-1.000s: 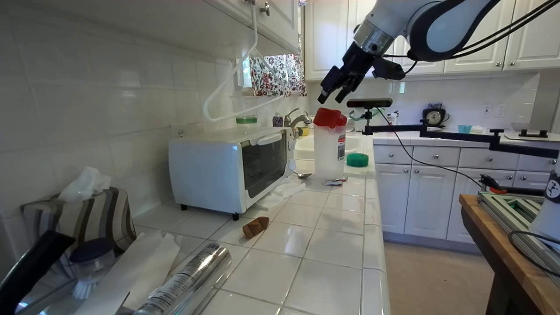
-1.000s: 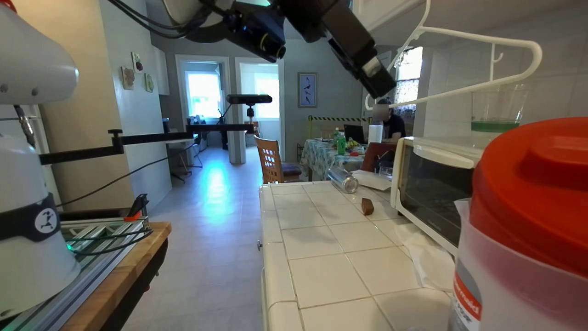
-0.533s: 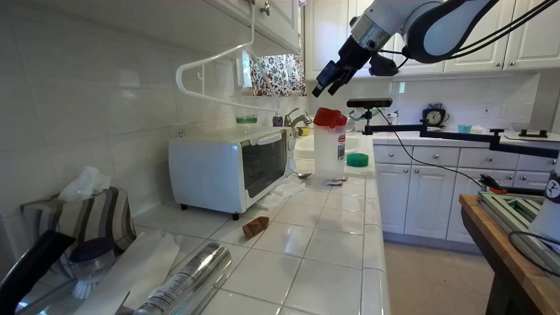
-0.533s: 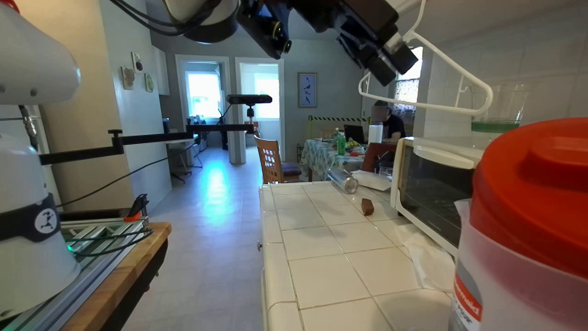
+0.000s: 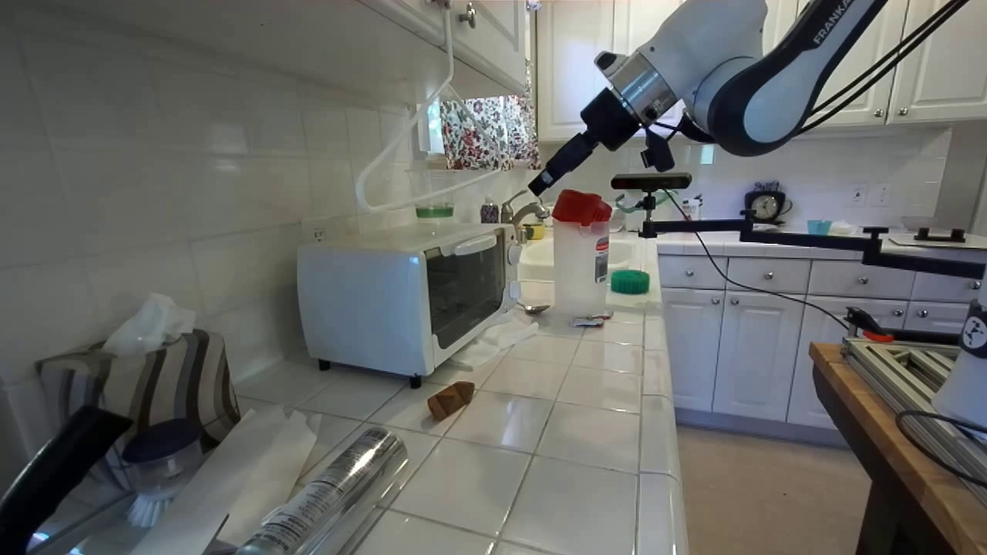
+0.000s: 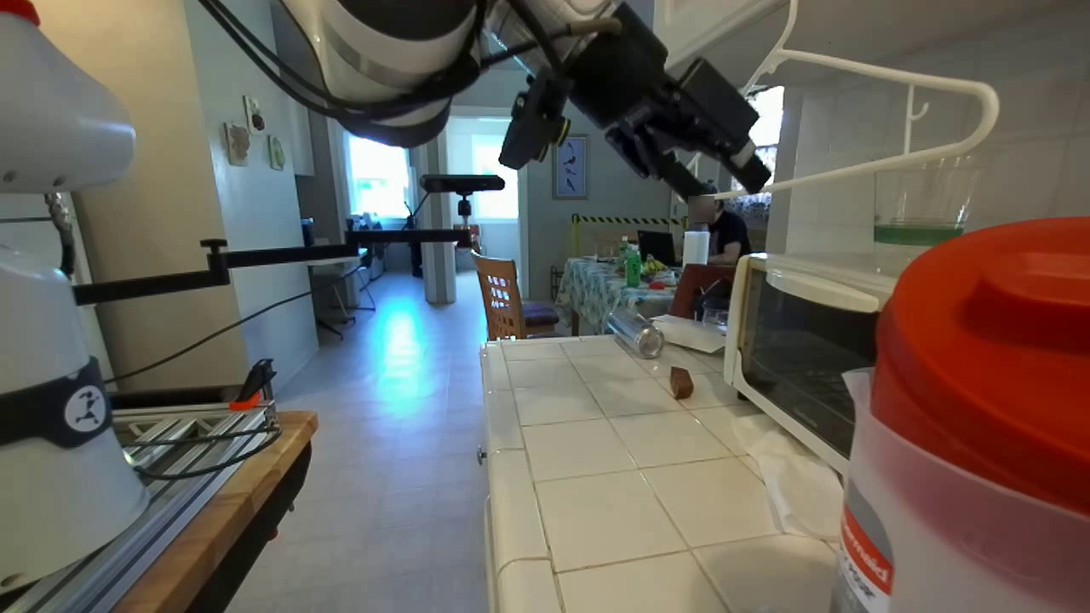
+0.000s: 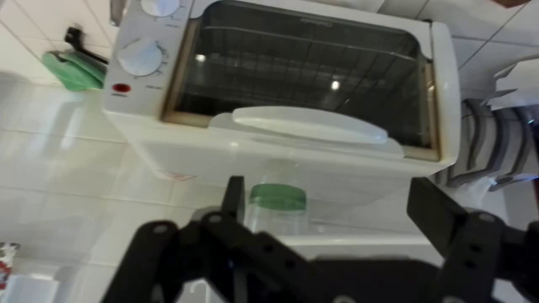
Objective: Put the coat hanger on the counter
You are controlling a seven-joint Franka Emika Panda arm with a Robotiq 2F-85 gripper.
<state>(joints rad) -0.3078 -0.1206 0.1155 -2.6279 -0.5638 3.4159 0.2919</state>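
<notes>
The white coat hanger (image 5: 361, 189) hangs from the upper cabinet, above the toaster oven. It also shows in an exterior view (image 6: 886, 68), where my gripper hides part of it. My gripper (image 6: 722, 177) is in the air near the hanger, its fingers apart. In an exterior view my gripper (image 5: 537, 185) is seen edge-on, with a small visible gap to the hanger. In the wrist view my gripper (image 7: 328, 185) is wide open with nothing held. A thin white curved piece at that view's bottom may be the hanger. The white-tiled counter (image 5: 501, 470) runs below.
The white toaster oven (image 5: 370, 301) stands on the counter against the wall. A plastic pitcher with a red lid (image 5: 580, 206) stands beyond it. A clear cup with a green base (image 7: 278, 198) is by the oven. A brown block (image 5: 451, 401) and silver cylinder (image 5: 331, 493) lie on the tiles.
The hanger swung round half a second ago and is back near its earlier angle. My gripper has moved toward the hanger, tilted and turned; its fingers stay apart.
</notes>
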